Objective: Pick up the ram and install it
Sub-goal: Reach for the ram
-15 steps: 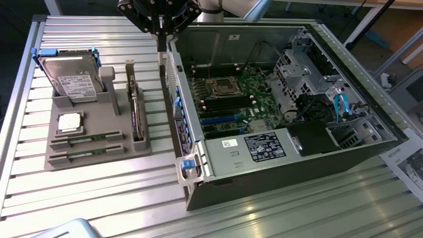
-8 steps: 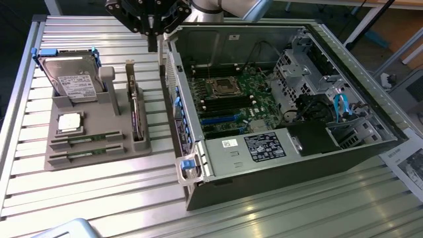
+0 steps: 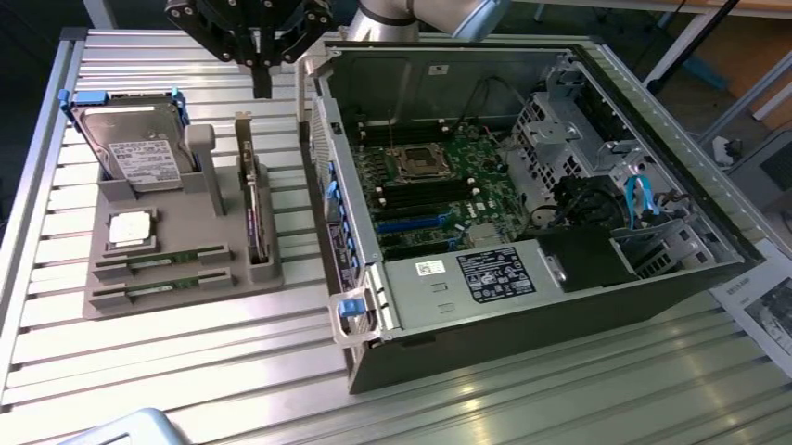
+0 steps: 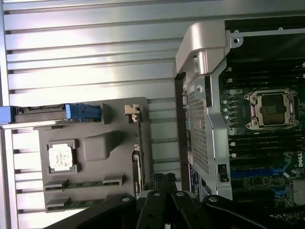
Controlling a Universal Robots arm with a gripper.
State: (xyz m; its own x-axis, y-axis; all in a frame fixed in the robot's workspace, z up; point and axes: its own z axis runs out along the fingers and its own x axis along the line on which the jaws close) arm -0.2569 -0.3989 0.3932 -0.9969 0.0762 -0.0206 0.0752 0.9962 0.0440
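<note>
Gripper (image 4: 164, 180) linkages sat nearest the wrist camera, black and folded, fingers pressed together with nothing between them. In the exterior view the gripper (image 3: 261, 82) hung above the far end of the grey holder (image 3: 185, 304), between the hard drive (image 3: 136, 148) and the computer case (image 3: 520, 334), well apart from the task's part.

Two ram sticks (image 3: 161, 259) stood on edge in parallel slots at the holder's near end, just beside each other, below the processor chip (image 3: 130, 230). The expansion card (image 3: 254, 213) stood on edge along the holder's side nearest the case.

Risks, as judged:
- Sticks so close together that a slightly offset grasp could catch the neighbour or pinch both.
- Stick thin and seated low in its slot, so little edge to grip; a shallow hold could let it tilt or slip.
- Holder looked merely set on the table, so a snagged lift could drag it.
- The case's raised wall and hinged bracket (image 3: 325, 139) stood on the route to the motherboard (image 3: 433, 185); a low carry could clip them.
- The memory slots (image 3: 427, 193) were narrow, and cables (image 3: 637, 199) ran nearby; a skewed stick would not seat.

Surface: table (image 3: 148, 371) of ribbed aluminium slats, smooth and glossy, with grooves that could trap a dropped stick. Room: workshop-like, with wooden furniture and metal legs beyond the table at the exterior view's right, and a printed sheet (image 3: 770, 311) lying by the case.
</note>
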